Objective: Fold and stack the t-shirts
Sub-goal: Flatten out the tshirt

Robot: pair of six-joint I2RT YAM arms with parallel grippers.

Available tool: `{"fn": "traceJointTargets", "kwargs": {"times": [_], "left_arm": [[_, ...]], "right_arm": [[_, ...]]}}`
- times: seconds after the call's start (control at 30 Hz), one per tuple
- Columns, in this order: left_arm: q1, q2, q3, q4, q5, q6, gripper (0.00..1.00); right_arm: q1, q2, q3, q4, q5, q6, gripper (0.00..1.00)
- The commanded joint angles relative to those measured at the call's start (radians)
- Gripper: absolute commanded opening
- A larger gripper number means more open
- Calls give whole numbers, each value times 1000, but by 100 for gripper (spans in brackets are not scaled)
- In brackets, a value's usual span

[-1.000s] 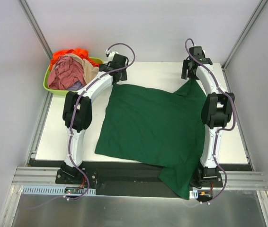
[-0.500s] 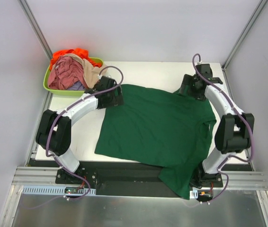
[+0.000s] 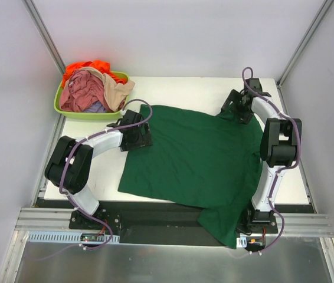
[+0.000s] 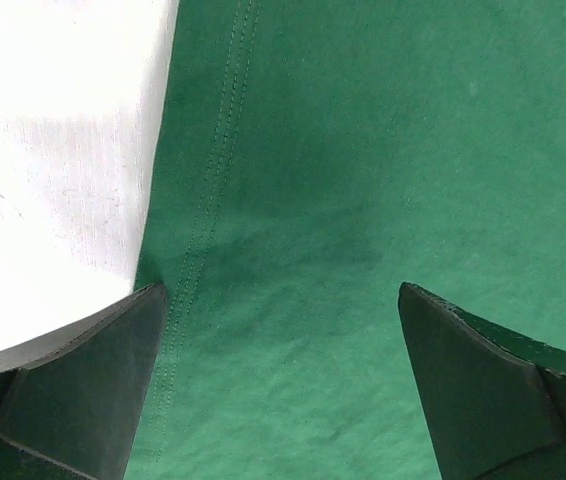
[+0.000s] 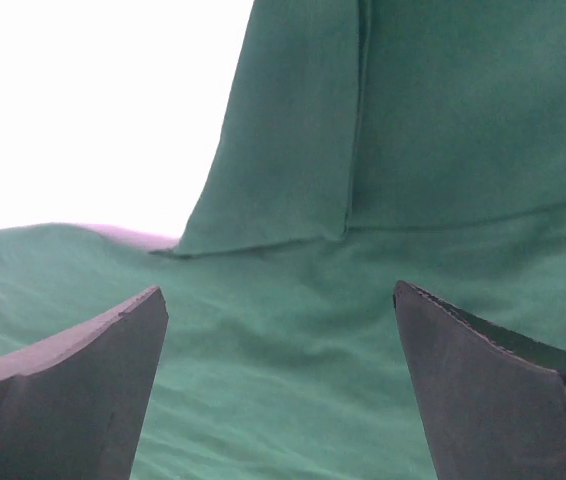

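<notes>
A dark green t-shirt (image 3: 196, 159) lies spread flat on the white table (image 3: 179, 88), one part hanging over the near edge. My left gripper (image 3: 138, 137) is open just above the shirt's far left hem (image 4: 203, 230), holding nothing. My right gripper (image 3: 238, 112) is open just above the far right part of the shirt, by a folded sleeve (image 5: 293, 150), holding nothing. Pink (image 3: 81, 91), orange (image 3: 84, 66), beige (image 3: 117, 88) and lavender (image 3: 96, 107) shirts lie heaped in the tub.
A lime-green plastic tub (image 3: 66, 112) stands at the far left corner of the table. Grey walls and metal posts close in the table on three sides. A metal rail runs along the near edge.
Both arms have come down from above the far edge onto the shirt. The shirt is spread about as wide as before.
</notes>
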Motion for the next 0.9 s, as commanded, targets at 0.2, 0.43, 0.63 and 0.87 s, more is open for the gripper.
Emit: {"fn": "traceJointTargets", "kwargs": {"times": [0.2, 0.43, 0.63, 0.87], "left_arm": [[-7, -6, -52, 17, -46, -48, 99], [-8, -13, -64, 16, -55, -52, 99], [-7, -29, -70, 14, -63, -52, 99], [-7, -38, -67, 9, -61, -50, 99]], "right_arm": [[-53, 95, 28, 239, -167, 162, 97], [-59, 135, 37, 282, -215, 208, 86], [-60, 140, 16, 348, -233, 245, 67], [-60, 128, 13, 377, -209, 248, 24]]}}
